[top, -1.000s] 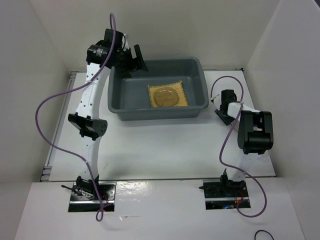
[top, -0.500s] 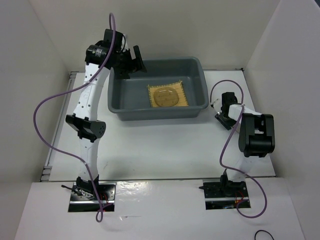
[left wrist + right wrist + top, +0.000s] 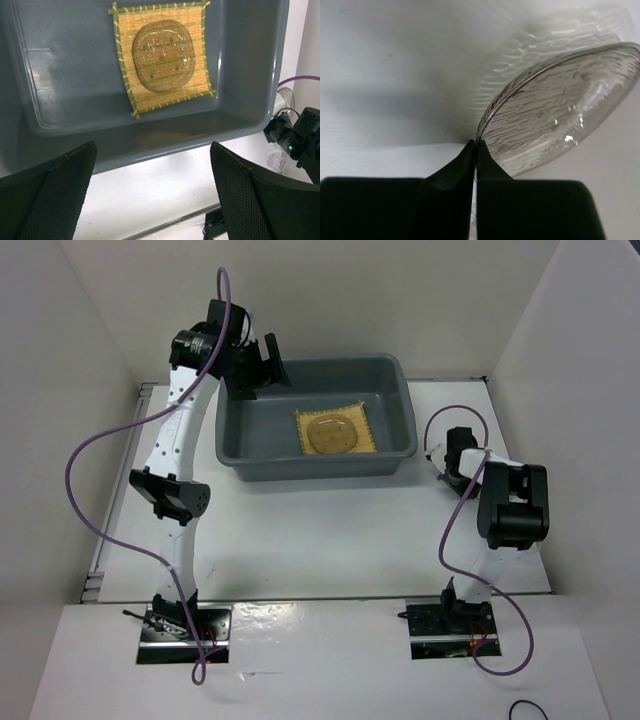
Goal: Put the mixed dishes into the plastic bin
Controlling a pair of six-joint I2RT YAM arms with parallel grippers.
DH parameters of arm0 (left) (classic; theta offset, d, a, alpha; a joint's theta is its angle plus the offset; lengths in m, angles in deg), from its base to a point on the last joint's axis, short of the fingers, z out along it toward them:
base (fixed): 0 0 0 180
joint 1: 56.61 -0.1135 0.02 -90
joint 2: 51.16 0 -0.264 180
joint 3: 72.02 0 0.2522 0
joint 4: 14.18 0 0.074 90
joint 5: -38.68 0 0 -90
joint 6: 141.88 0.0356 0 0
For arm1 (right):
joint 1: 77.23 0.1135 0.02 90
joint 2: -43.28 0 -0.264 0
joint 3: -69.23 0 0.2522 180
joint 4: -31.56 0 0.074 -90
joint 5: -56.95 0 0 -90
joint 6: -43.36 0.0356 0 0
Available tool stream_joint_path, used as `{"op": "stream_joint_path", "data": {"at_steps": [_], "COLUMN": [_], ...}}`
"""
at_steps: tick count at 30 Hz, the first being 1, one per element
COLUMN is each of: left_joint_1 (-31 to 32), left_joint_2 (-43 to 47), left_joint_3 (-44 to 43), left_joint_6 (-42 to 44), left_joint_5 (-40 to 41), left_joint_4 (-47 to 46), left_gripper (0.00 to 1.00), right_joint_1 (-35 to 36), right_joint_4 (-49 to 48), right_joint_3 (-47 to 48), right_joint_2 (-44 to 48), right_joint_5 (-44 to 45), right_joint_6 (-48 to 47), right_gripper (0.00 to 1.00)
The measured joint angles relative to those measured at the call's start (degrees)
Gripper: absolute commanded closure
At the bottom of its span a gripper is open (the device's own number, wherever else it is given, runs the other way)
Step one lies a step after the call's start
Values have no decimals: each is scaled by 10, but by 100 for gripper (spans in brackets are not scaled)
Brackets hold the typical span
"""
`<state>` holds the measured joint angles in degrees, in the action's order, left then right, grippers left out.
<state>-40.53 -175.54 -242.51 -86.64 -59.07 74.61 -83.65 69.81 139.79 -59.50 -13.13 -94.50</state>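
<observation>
The dark grey plastic bin [image 3: 240,435] stands at the back middle of the table. Inside lies the yellow woven mat [image 3: 362,428] with a transparent dish [image 3: 329,434] on it; both show in the left wrist view, mat [image 3: 122,60] and dish [image 3: 162,55]. My left gripper [image 3: 262,360] hovers open and empty over the bin's left end. My right gripper [image 3: 445,452] is low on the table right of the bin, shut on the rim of a ribbed transparent dish [image 3: 555,115], which is tilted in the right wrist view [image 3: 476,146].
White walls enclose the table on the left, back and right. Purple cables loop off both arms. The bin's near wall [image 3: 150,140] lies under the left wrist camera, with white table beyond it.
The right arm's wrist has shifted slightly near the table right of the bin. The left gripper has stayed over the bin's left end.
</observation>
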Motion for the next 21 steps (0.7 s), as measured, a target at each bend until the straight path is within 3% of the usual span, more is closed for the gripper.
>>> {"op": "stream_joint_path", "data": {"at_steps": [12, 21], "left_joint_1": [12, 26], "left_joint_2": [0, 1], "left_joint_3": [0, 0], "left_joint_6": [0, -1], "left_joint_5": [2, 11], "left_joint_4": [0, 0], "left_gripper": [0, 0], "right_joint_1": [-1, 83], "right_joint_4": [93, 172], "right_joint_3": [126, 308], "right_joint_2": [-12, 81], "right_joint_5": [-45, -54], "right_joint_6": [37, 64], "right_gripper": [100, 100]}}
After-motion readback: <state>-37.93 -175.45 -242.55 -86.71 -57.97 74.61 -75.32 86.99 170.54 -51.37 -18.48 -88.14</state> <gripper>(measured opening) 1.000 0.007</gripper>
